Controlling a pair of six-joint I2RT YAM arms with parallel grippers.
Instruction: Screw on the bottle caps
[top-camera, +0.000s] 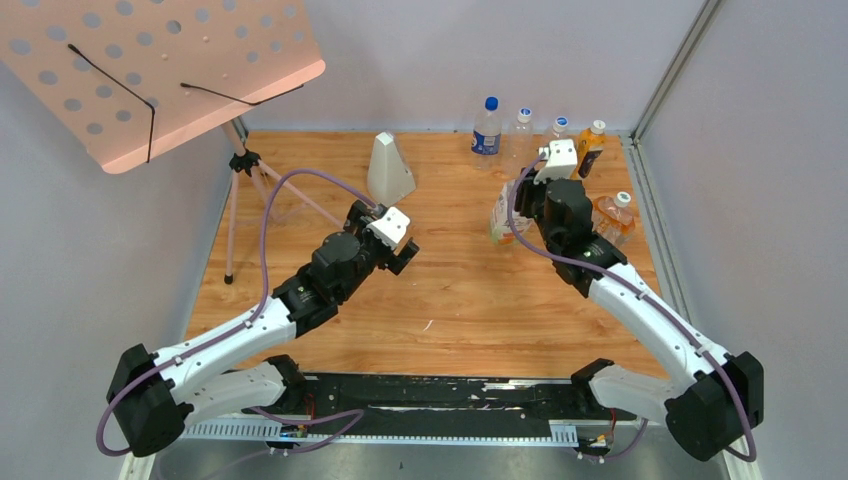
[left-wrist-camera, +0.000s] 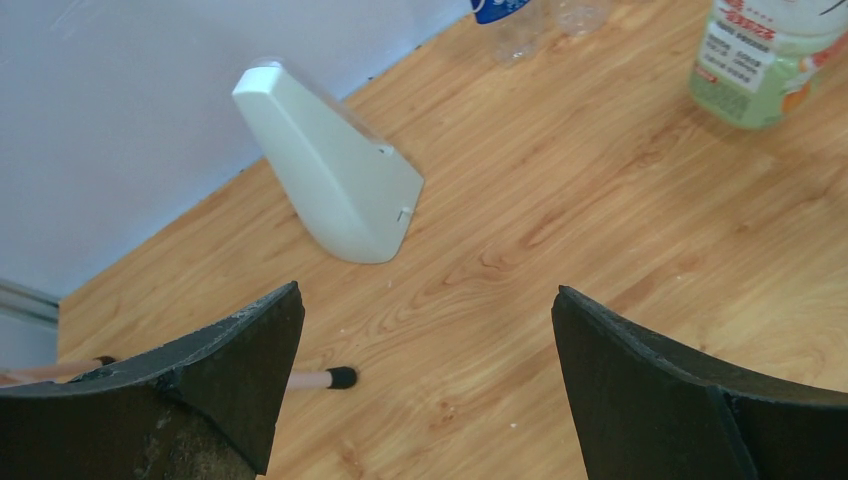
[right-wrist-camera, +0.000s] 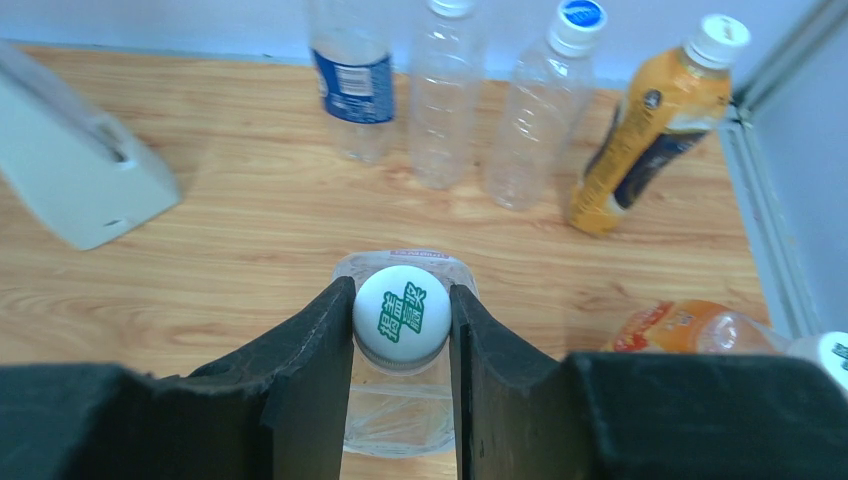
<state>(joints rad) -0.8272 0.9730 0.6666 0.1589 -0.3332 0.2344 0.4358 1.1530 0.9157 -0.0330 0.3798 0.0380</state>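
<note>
Right hand (right-wrist-camera: 402, 300) clenched on the small round white plastic cap (right-wrist-camera: 402, 318), seated atop the large clear green-labelled plastic bottle (top-camera: 499, 220) right of centre on the wooden table (top-camera: 450, 290); best turn it level, pressing lightly, lest threads cross; left hand (left-wrist-camera: 425, 310) hangs released, empty.

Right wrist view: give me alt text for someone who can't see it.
The right pincer grips a white cap with green print atop a clear bottle. Four other bottles stand behind on the wooden table.

White bottle cap (right-wrist-camera: 402, 312), green Chinese characters
</note>
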